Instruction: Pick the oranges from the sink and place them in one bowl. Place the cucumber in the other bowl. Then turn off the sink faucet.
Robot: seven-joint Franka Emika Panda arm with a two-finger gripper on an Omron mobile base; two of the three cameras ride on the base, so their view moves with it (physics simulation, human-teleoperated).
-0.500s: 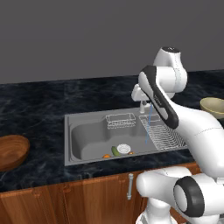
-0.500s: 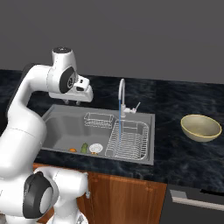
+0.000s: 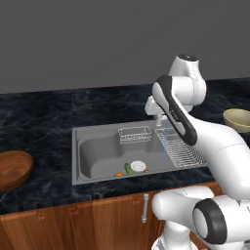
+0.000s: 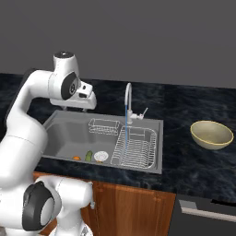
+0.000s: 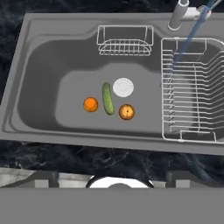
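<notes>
- The two oranges lie on the floor of the sink (image 5: 39,65): one orange (image 5: 90,104) to one side of the cucumber (image 5: 107,98), the second orange (image 5: 127,112) to its other side, each just beside it without clearly touching.
- The cucumber lies flat between them, next to the round white drain (image 5: 123,87).
- A wire basket (image 5: 125,40) hangs at the basin's back wall; a ribbed wire drainer (image 5: 192,89) fills the section next to the basin.
- The sink faucet (image 4: 127,99) arches over the drainer side, and a thin blue water stream (image 4: 126,129) runs down from it.
- The reddish-brown wooden bowl (image 3: 13,168) sits on the dark marbled bench (image 3: 44,122), well apart from the sink at the left of the left base view.
- The olive-yellow bowl (image 4: 211,134) stands on the bench on the far side of the drainer, well apart from the sink.
- The tool (image 4: 87,102) hangs high above the basin, pointing down at the fruit, its fingers spread apart and holding nothing.
</notes>
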